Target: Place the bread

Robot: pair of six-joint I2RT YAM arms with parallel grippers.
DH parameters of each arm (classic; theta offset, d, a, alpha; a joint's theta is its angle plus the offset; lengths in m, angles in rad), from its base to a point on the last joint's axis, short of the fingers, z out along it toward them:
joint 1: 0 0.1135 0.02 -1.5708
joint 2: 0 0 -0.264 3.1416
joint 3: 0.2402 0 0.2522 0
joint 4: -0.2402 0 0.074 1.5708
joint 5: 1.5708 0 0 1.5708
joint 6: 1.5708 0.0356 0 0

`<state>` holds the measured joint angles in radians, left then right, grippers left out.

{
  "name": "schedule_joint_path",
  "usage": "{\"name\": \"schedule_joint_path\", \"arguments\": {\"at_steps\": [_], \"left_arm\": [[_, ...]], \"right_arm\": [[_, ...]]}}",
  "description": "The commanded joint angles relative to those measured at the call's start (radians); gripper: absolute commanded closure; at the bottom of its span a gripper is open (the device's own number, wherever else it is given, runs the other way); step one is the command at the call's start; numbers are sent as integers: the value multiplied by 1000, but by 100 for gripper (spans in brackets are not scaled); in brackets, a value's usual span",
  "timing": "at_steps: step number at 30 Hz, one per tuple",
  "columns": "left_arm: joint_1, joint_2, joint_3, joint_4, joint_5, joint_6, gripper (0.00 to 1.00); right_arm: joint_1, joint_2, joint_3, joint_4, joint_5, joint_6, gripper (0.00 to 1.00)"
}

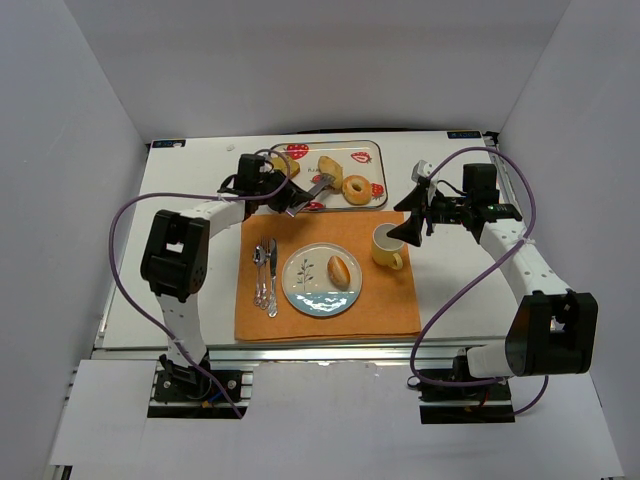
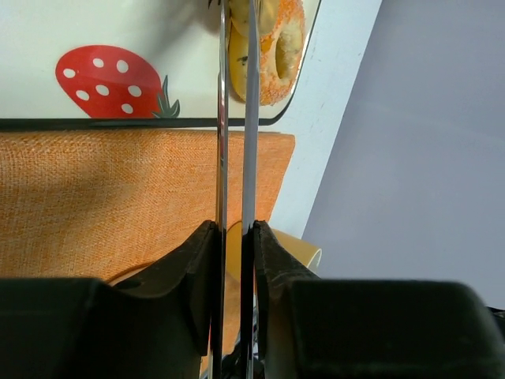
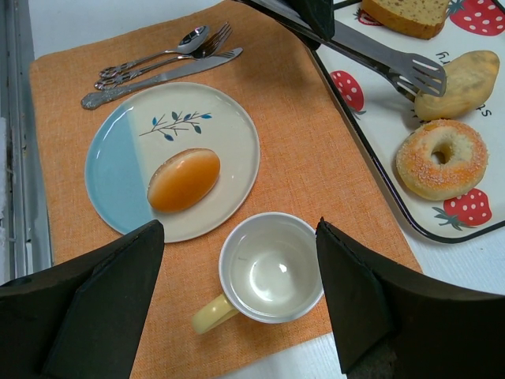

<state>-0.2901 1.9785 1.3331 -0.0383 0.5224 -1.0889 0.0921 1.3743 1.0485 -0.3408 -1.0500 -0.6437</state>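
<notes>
**Clamping Metal Tongs (image 3: 379,55) Beside the Tray Roll (image 3: 458,83)**

Seen from above, the left gripper (image 1: 293,200) pinched its black fingers tight on the tongs. The two flat, shiny blades were squeezed nearly together. Their slotted tip lay just beside the lumpy, pale-brown tray roll; whether they touched could not be told. That roll sat on a glossy rectangular tray (image 3: 387,118) printed with red strawberries, at 12 o'clock from the woven orange placemat (image 1: 390,305). A square, brown-crusted toast slice (image 1: 285,165) lay at the roll's 9 o'clock. A crumb-speckled ring bagel (image 1: 356,189) lay at its 4 o'clock.

On the mat, ornate silver cutlery (image 1: 265,275) lay at 9 o'clock from a round blue-and-cream plate (image 3: 118,174) painted with a leaf sprig. The plated roll (image 1: 340,270), a smooth, glossy golden oval, rested off-centre toward the plate's 2 o'clock. A pale yellow cup (image 1: 385,245) stood beyond it in the same direction. The right gripper (image 1: 408,232) hovered near the cup, its fingers spread wide and holding nothing.
</notes>
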Motion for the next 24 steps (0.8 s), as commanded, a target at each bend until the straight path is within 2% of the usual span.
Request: {"name": "schedule_joint_path", "arguments": {"at_steps": [1, 4, 7, 13, 16, 22, 24], "left_arm": [[11, -110, -37, 90, 24, -9, 100], [20, -177, -78, 109, 30, 10, 100], [25, -283, -110, 45, 30, 76, 100], [23, -567, -302, -190, 27, 202, 100], [25, -739, -397, -386, 22, 262, 100], [23, -1027, -488, -633, -1, 317, 100], [20, -1076, -512, -704, 2, 311, 100]], "right_arm": [[1, -29, -8, 11, -13, -19, 18], [1, -35, -10, 0, -15, -28, 18], [1, -37, -10, -3, -15, -30, 18], [1, -31, -8, -17, -16, -47, 18], [1, -23, -1, -32, -18, -60, 18], [3, 11, 38, -52, -34, -62, 18], [3, 23, 53, -61, -39, -62, 18]]}}
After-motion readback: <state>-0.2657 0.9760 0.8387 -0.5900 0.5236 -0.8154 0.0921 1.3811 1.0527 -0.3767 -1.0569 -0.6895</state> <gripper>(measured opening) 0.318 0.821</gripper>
